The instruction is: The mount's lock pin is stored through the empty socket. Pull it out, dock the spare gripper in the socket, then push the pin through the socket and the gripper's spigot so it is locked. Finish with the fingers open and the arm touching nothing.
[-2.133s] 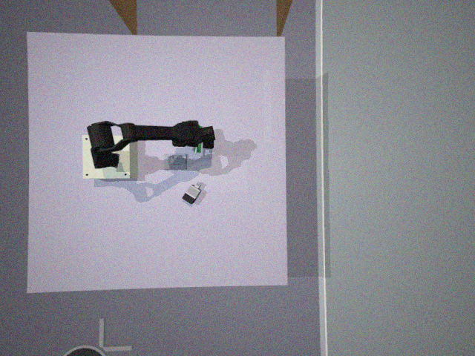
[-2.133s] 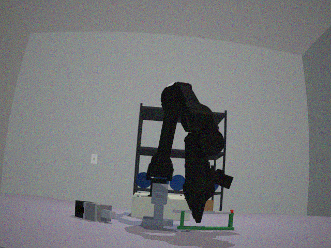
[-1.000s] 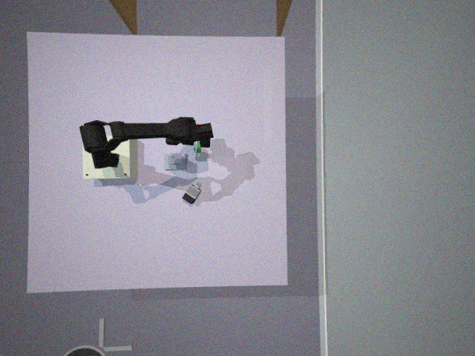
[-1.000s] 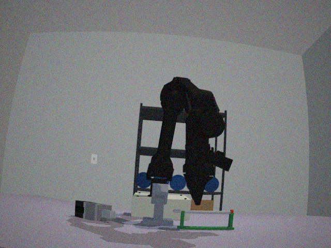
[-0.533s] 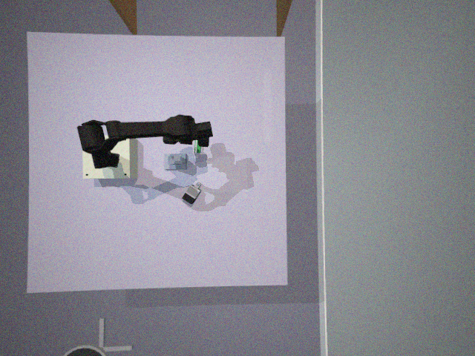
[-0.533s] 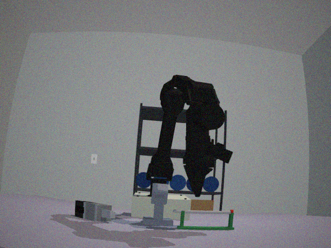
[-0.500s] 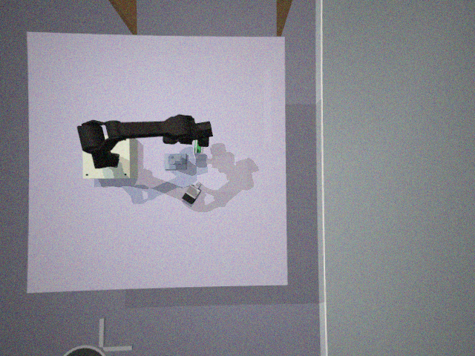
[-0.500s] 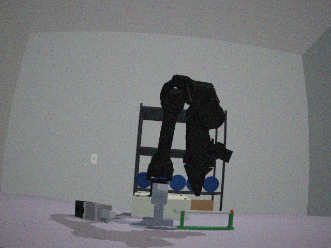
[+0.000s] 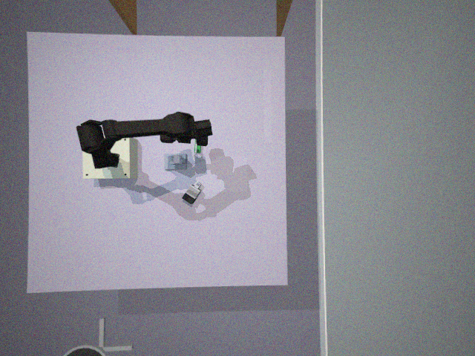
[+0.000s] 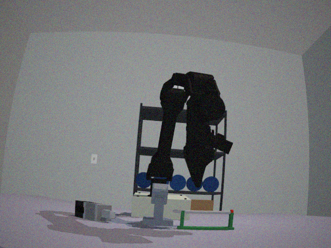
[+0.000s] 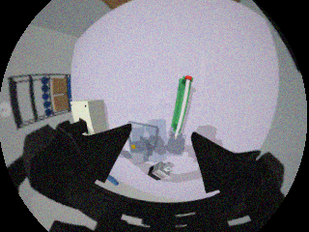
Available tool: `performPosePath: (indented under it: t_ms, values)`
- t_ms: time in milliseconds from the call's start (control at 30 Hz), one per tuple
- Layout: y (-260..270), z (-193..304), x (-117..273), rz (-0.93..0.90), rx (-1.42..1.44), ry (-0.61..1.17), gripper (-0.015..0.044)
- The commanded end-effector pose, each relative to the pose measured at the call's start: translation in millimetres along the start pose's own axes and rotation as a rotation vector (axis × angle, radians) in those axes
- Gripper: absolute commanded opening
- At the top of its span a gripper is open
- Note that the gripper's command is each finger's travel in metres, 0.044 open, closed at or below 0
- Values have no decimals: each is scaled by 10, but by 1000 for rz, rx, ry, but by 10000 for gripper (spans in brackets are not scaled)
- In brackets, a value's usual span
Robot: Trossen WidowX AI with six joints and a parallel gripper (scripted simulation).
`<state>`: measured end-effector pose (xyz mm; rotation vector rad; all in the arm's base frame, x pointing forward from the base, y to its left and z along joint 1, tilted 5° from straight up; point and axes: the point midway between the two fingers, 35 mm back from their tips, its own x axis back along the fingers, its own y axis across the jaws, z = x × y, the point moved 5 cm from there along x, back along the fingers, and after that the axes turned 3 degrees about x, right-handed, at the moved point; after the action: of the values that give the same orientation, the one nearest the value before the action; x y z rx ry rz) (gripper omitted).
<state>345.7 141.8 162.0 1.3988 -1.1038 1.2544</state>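
Observation:
The lock pin, pale with a red head, lies along the top of a green cradle, out of the socket. The blue-grey mount stands beside the cradle; no spare gripper is docked in it. The spare gripper, a grey and black block with a pale spigot, lies on the table apart from the mount. My gripper is open and empty, pointing down above the cradle's height. In the top view its fingertips are hidden under the arm.
The arm's pale base block stands behind the mount in the exterior view. A dark shelf rack stands beyond it with blue round things. The arm reaches over the table.

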Motion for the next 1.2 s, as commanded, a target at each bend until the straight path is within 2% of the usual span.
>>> performPosePath:
  t_ms: [0, 133, 367, 667, 967, 1167]
  values:
    - [38, -20, 284, 15, 0, -3, 440]
    - [85, -27, 460, 15, 0, -3, 440]
    - [15, 160, 354, 11, -31, -56, 440]
    - [-52, 1427, 219, 106, -240, -407, 440]
    - [317, 2748, 133, 396, -408, -689, 440]
    - [389, 2923, 129, 441, -427, -712, 440]
